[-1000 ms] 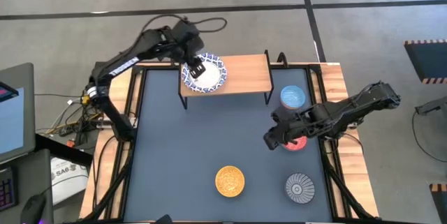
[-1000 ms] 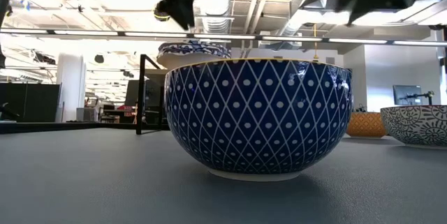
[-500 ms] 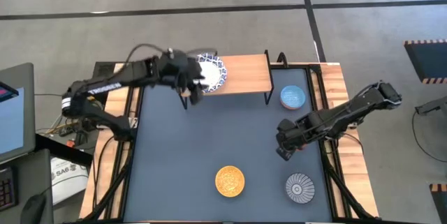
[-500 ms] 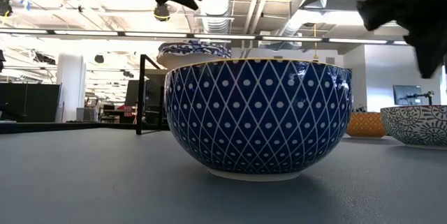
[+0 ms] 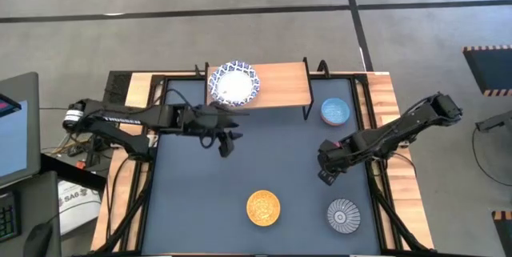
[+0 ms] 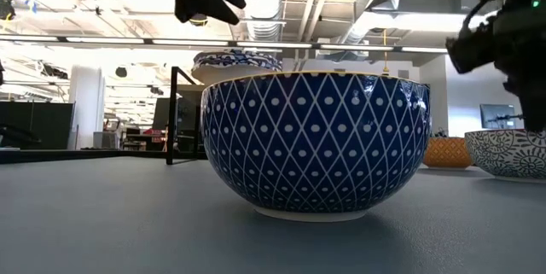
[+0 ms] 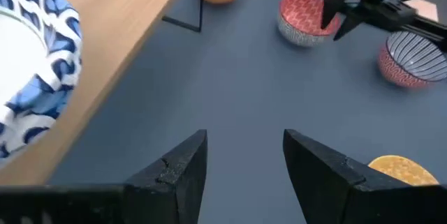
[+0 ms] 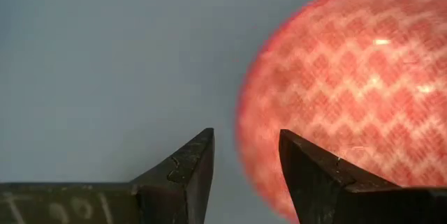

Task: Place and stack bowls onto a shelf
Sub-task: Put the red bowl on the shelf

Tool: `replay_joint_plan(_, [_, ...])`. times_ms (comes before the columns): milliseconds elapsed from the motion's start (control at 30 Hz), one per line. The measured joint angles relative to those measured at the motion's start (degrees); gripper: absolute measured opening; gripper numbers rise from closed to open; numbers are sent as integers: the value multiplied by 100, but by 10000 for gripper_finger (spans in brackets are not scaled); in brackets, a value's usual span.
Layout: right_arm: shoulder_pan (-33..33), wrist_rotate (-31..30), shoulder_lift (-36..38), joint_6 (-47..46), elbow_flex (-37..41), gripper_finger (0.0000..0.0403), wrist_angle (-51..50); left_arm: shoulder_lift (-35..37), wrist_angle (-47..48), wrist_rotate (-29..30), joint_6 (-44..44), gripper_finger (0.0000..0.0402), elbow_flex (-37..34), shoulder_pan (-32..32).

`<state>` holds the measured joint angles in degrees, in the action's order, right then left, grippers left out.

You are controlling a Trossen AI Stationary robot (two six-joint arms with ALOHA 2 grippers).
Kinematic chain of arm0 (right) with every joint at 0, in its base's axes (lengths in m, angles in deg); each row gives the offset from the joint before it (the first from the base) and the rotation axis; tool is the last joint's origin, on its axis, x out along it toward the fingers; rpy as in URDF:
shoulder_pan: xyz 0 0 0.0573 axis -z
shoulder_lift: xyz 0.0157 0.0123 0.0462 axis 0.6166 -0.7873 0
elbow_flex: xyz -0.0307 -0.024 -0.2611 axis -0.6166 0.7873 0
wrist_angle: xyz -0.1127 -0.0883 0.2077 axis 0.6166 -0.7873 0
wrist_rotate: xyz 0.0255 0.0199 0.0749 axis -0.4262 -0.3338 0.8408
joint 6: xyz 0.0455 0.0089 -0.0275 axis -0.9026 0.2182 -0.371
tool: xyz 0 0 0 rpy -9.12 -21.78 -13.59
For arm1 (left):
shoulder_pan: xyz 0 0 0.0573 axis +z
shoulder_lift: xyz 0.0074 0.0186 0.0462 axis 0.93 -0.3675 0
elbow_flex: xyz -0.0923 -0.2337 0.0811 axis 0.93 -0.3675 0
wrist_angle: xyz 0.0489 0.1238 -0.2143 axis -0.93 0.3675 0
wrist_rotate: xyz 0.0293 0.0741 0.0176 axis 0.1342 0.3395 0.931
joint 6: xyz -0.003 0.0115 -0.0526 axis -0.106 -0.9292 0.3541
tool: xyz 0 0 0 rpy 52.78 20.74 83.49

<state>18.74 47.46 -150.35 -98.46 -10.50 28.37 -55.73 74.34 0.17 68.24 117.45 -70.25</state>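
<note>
The shelf (image 5: 280, 85) stands at the table's far edge. The blue-and-white bowls (image 5: 234, 85) sit stacked on its left end, and they also show as bowls (image 7: 28, 63) in the left wrist view. My left gripper (image 5: 226, 145) is open (image 7: 244, 147) over bare table, just near of the shelf. My right gripper (image 5: 326, 174) is open (image 8: 246, 147) and points down at the red bowl (image 8: 349, 98). Its arm hides that bowl from above. One finger stands over the bowl's inside and one outside its rim. The red bowl (image 7: 304, 18) rests on the table. My right gripper comes at the red bowl's rim (image 8: 244, 126) from above, with the rim lying in the gap between the open fingers. Whether either finger touches the rim, I cannot tell.
A light blue bowl (image 5: 335, 111) sits right of the shelf. A yellow bowl (image 5: 263, 207) and a grey-blue striped bowl (image 5: 343, 214) stand near the table's near edge. A dark blue diamond-patterned bowl (image 6: 316, 142) stands close before the low camera.
My left gripper has drawn back from the bowls on the shelf. It has moved toward the near edge and come down over the table, and the stack stays on the shelf. My right gripper has shifted slightly toward the near edge and tipped downward over the red bowl.
</note>
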Motion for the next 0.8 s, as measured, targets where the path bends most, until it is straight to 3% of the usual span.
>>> replay_joint_plan(133, [43,-115,-142,95,90,161,-56,6,3,226,18,173,0,-219])
replay_joint_plan(433, [-13,-286,-409,604,68,40,-73,4,66,316,428,173,0,-272])
replay_joint_plan(800, [-307,-324,-429,293,4,40,-244,4,657,459,386,173,0,-363])
